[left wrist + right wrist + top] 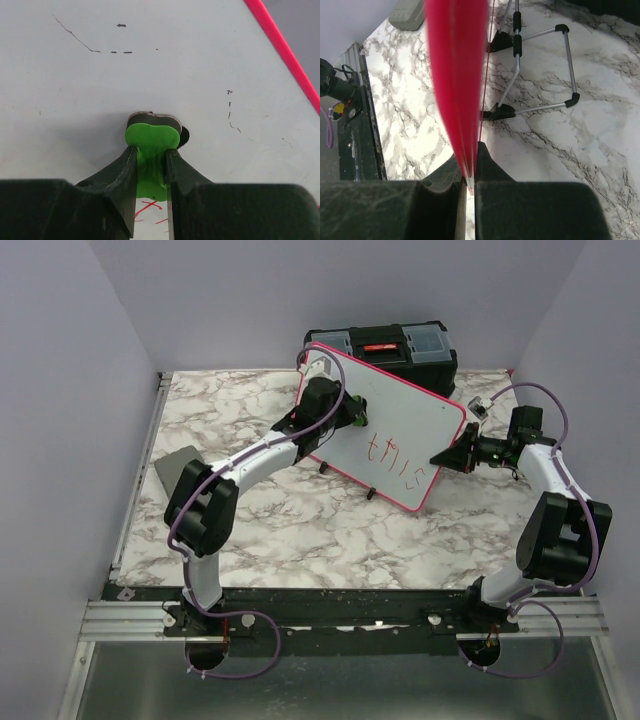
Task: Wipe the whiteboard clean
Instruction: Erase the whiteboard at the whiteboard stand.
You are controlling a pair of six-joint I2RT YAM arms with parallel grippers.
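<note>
Red handwriting point(400, 462) marks the lower right of the pink-rimmed white whiteboard point(400, 405), whose rim my right gripper point(452, 454) clamps, so I'd sweep the small green eraser point(150, 137), pinched in my left gripper point(150, 156), flat toward it.

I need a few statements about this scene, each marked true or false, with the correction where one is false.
1. The right gripper has its jaws shut on the pink rim of the whiteboard. True.
2. The left gripper holds a blue piece. False: a green piece sits between its jaws.
3. The whiteboard is wiped clean. False: red writing remains on it.
4. A black toolbox stands behind the whiteboard. True.
</note>
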